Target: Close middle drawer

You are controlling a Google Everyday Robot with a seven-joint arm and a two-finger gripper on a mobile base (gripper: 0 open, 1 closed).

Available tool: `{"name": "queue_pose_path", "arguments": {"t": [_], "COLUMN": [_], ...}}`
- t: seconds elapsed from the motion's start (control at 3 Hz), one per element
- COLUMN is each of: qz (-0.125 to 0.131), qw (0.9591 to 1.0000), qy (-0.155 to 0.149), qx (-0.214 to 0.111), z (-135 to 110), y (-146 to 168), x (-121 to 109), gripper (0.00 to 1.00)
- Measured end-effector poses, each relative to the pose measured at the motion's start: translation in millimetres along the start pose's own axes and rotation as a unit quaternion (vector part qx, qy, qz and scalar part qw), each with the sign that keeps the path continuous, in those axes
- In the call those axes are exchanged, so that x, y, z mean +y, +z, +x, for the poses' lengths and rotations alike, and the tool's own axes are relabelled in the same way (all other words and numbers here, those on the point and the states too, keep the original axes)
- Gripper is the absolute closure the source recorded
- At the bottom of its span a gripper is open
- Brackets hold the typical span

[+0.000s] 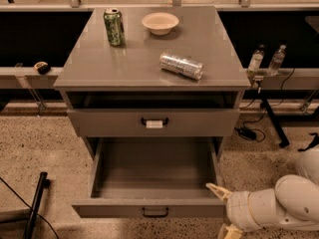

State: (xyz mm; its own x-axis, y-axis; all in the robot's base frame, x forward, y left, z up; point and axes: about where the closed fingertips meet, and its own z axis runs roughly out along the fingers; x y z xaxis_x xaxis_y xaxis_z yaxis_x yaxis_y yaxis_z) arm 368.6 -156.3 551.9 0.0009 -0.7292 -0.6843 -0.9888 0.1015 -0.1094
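One middle drawer, pulled well out of the desk. Gripper low at its front right corner, jaws spread, holding nothing. Risks: an off-centre push skews and jams the drawer; the upper finger snags the rim; a hard shove rolls the toppled can.

Cream two-finger tool, fingers apart, at the right front corner of the open grey middle drawer: lower finger cut by the bottom edge, white arm by the right edge; white handle label unreadable.
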Motion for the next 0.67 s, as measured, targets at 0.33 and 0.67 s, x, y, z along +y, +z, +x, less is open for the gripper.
{"name": "queue_pose_path", "arguments": {"t": [0.33,0.67], "qz": [0.004,0.006], "qw": [1.0,1.0], "qy": [-0.008,-0.005], "qx": [0.0,0.005], "z": [20.0,38.8], "y": [31.5,56.8], "x": [3.0,2.1], "gripper": [0.24,0.47]}}
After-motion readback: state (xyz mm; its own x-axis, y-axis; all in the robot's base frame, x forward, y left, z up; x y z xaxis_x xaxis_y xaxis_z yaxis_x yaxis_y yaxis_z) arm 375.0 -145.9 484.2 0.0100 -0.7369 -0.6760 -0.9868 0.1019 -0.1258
